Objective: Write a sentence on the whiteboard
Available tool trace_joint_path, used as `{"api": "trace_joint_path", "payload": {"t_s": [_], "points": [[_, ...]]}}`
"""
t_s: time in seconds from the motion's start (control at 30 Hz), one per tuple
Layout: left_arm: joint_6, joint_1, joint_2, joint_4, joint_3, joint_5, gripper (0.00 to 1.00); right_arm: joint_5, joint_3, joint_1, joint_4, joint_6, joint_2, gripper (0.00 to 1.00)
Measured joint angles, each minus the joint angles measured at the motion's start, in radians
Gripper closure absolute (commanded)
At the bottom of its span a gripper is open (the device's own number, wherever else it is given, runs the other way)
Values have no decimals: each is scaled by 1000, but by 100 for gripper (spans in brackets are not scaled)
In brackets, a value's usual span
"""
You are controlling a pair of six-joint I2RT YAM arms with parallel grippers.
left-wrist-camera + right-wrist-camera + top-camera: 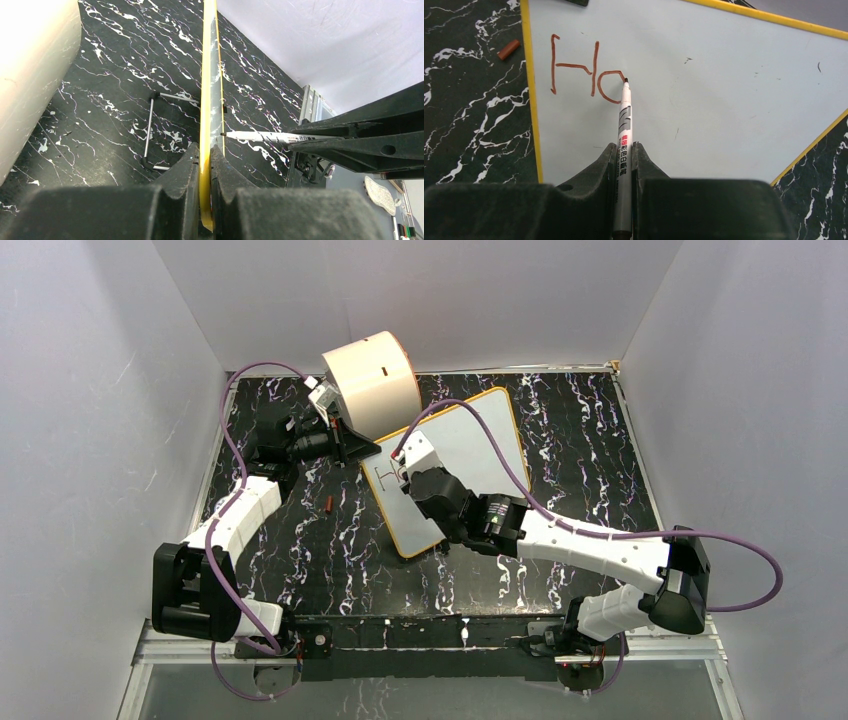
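**Whiteboard and lettering.** The whiteboard [724, 100] lies directly ahead of the right claw [624, 150]. That claw is clamped on a marker [625, 125], whose tip touches the sentence [584, 70], which reads "Ho". The left claw [205, 155] pinches the board's yellow edge. Left of the marker tip, a red-brown piece [509, 49], possibly a cap, rests on the surface [474, 130].
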Motion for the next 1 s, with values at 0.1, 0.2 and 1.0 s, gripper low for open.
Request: {"api": "trace_joint_path", "payload": {"t_s": [0.1,0.2,1.0], "points": [[0,0,0,0,0,0,100,6,0,-7,-9,4,0,100],[1,0,0,-1,0,0,100,9,0,-12,-10,8,0,100],[4,0,0,-7,2,-4,100,-4,0,-29,8,-1,14,100]]}}
